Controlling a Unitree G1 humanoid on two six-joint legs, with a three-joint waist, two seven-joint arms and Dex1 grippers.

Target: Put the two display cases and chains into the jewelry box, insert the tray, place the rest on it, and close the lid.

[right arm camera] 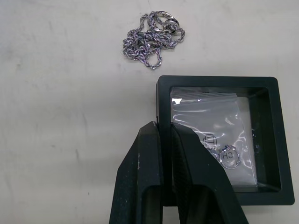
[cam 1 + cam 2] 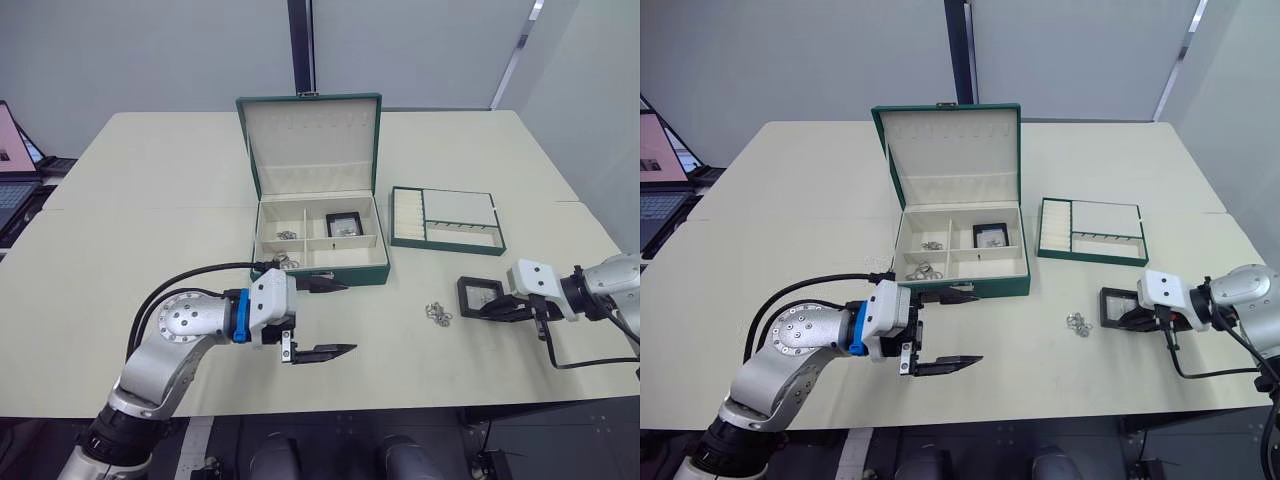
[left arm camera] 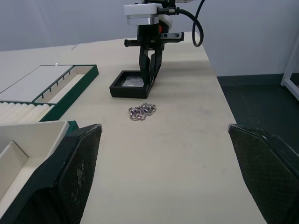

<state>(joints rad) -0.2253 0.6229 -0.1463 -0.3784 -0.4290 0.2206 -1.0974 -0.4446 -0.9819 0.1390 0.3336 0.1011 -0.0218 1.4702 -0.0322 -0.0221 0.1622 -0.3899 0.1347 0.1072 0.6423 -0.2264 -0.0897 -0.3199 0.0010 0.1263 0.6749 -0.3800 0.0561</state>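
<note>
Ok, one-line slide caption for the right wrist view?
Right gripper pinches the display case frame, a chain lying apart on the table.

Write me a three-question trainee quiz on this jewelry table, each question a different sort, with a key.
1. True or false: one display case already lies inside the jewelry box.
2. Multiple choice: the right gripper is
A. open above the tray
B. shut on the frame of the display case on the table
C. shut on a chain
3. Fill in: the loose chain on the table lies between the jewelry box and the ______.

Key:
1. True, in a rear compartment.
2. B. The left gripper is open near the box front; the tray sits beside the box, whose lid is up.
3. Display case on the table.
</note>
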